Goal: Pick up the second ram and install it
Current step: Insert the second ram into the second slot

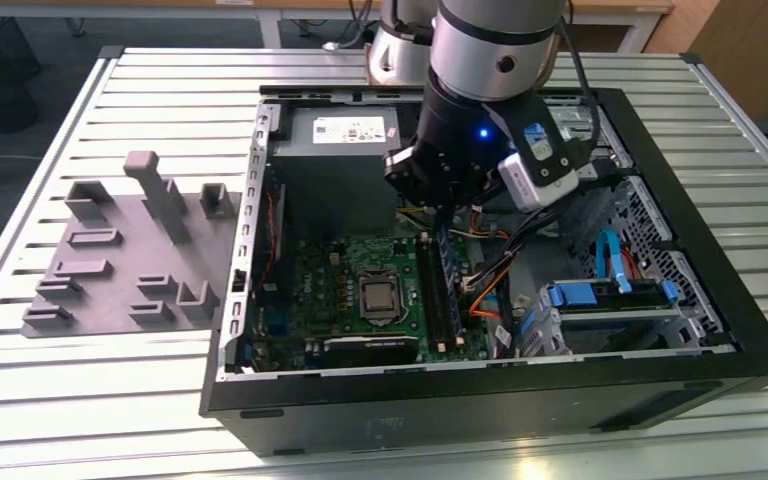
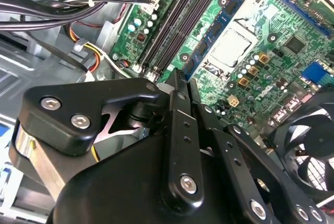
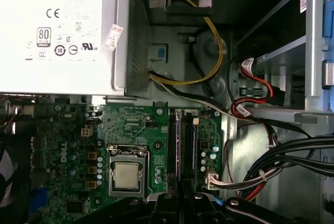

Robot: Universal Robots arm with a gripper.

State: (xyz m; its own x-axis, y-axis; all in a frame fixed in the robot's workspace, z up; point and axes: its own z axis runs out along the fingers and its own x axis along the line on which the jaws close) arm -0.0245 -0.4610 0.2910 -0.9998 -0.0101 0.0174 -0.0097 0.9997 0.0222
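Hovering over the memory slots: the gripper (image 1: pixel 444 203) is hanging inside the open computer case (image 1: pixel 491 405), just past the grey power supply (image 1: pixel 337 135), with the arm reaching down nearly vertical from the far side of the surface (image 1: pixel 91 400).

- Fingers (image 2: pixel 176 110): in the second wrist view they are pressing together at the tips with the blue stick running out from between them, so they are judged closed and holding it.
- The second ram (image 1: pixel 448 285): in the exterior view a dark-blue stick is standing on edge along the slots of the green motherboard (image 1: pixel 337 285), held in the gripper's fingertips. Whether it is latched cannot be told.
- The grey holder tray (image 1: pixel 104 280) is lying well apart, on the exterior view's left.

Judgement: pick-up looks done and the step in hand is seating. Any press is calling for the fingertips to be lining up squarely over the stick's top edge, pushing straight down and avoiding the cables (image 2: pixel 62 4) beside the slots.
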